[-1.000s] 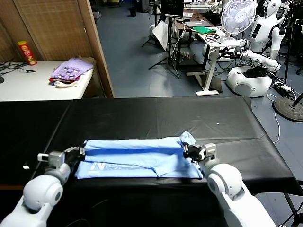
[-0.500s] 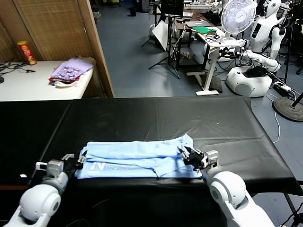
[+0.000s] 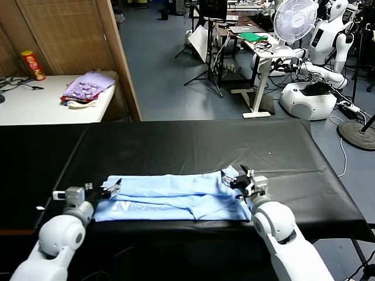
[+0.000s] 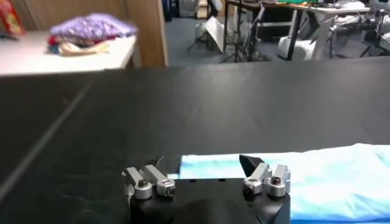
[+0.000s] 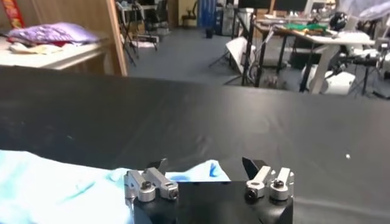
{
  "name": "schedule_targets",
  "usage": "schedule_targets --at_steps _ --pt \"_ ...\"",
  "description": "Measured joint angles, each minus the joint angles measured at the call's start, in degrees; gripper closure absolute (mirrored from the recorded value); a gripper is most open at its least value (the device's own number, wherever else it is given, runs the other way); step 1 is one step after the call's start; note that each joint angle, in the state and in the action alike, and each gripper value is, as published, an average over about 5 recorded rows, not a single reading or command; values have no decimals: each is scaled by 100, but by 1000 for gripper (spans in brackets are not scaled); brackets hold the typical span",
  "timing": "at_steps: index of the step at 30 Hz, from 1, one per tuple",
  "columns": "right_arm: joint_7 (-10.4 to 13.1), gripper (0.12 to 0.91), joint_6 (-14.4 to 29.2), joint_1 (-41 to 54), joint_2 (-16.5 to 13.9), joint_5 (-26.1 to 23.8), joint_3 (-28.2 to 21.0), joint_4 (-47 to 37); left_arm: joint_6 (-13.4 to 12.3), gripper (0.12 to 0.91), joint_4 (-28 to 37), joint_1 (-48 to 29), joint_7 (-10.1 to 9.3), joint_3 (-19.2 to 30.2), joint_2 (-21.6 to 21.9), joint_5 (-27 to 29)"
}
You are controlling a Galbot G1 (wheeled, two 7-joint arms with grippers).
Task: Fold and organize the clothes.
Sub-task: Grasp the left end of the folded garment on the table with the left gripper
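- Flanking the T-shirt [image 3: 176, 196], one at each short end: left end effector [image 3: 115, 187] at the shirt's left edge, jaws spread wide, nothing held; the left wrist view shows its fingers [image 4: 274, 179] over the blue hem with black cloth beyond.
- Right end effector [image 3: 241, 177] at the shirt's right end, jaws also wide and empty, sitting by a small raised ruck of blue fabric.
- T-shirt lies as a flat band, long axis running left to right along the near part of the black worktop [image 3: 193, 143]; white lettering [image 3: 130, 206] faces up near the left near corner.
- Each arm is nearest its own end; neither has the advantage on the middle.
- Near edge of the shirt sits close to the worktop's near edge, so little room there. Far side has broad bare black cloth.
- Judgement: a further fold would likely go sideways or toward the far side.
- Purple clothes pile [image 3: 88, 88] on the side table, well apart, far left.
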Motion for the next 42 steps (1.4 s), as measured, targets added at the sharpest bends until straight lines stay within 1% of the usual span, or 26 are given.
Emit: schedule_targets --at_steps 2,3,5,6,9,10,11,13,15,16,17,19,20,23,25,26,27,29,30,32,33,36,37,39,40,42 --pt "-8 274 22 34 60 -36 0 -112 -23 234 114 -80 1 31 -41 -86" --pt "-12 311 36 44 93 -60 -1 -160 -41 240 175 -118 -4 40 -62 -137" --pt "-18 413 79 46 156 -111 -8 -244 -77 278 289 -181 -21 39 -104 -266" --pt "-16 464 106 41 189 -136 -14 -280 -92 313 338 -201 -30 30 -122 -342" --pt "23 598 225 18 280 -205 -36 -369 -130 462 448 -224 -49 -4 -162 -501" --pt "54 648 281 9 312 -238 -45 -397 -153 529 477 -224 -53 -13 -175 -504" --pt "94 698 347 0 343 -280 -53 -426 -188 580 506 -224 -57 -17 -188 -473" --pt "211 827 511 -17 411 -409 -75 -489 -312 697 561 -225 -65 -12 -225 -313" --pt "324 889 700 -31 473 -589 -99 -556 -510 797 620 -237 -78 12 -280 -20" --pt "368 903 800 -36 503 -681 -110 -594 -627 843 653 -250 -96 29 -314 168" --pt "392 903 892 -39 530 -757 -118 -632 -747 873 690 -267 -120 46 -352 373" --pt "383 903 1052 -42 570 -853 -124 -706 -953 901 775 -314 -174 75 -429 755" --pt "357 902 1103 -45 581 -867 -121 -733 -1030 900 816 -339 -195 87 -464 909" --pt "217 887 1180 -80 580 -870 -101 -758 -1129 903 905 -410 -208 107 -537 1163" --pt "124 830 1193 -115 560 -866 -81 -730 -1141 903 932 -444 -201 112 -560 1229" --pt "89 787 1197 -137 546 -865 -67 -702 -1145 903 939 -456 -197 112 -567 1249" --pt "62 727 1198 -160 532 -864 -51 -664 -1149 897 942 -465 -191 112 -570 1264" --pt "31 626 1198 -225 497 -855 -14 -557 -1156 855 932 -469 -181 106 -564 1275" --pt "24 559 1195 -267 476 -842 10 -489 -1157 818 919 -464 -177 100 -556 1271" --pt "21 459 1184 -366 430 -799 63 -332 -1152 714 882 -441 -174 79 -530 1250" --pt "20 394 1177 -418 407 -771 90 -248 -1145 663 856 -422 -173 63 -511 1230" --pt "20 272 1157 -579 348 -692 171 9 -1110 512 760 -350 -175 -6 -451 1138" --pt "20 250 1153 -630 333 -671 197 92 -1095 462 718 -321 -176 -35 -433 1095" --pt "21 233 1145 -723 315 -638 243 247 -1068 354 636 -259 -181 -94 -410 1007" --pt "21 230 1140 -759 312 -627 257 314 -1061 312 592 -219 -182 -125 -403 967" --pt "21 228 1130 -812 313 -613 268 422 -1057 256 491 -115 -186 -194 -403 893"
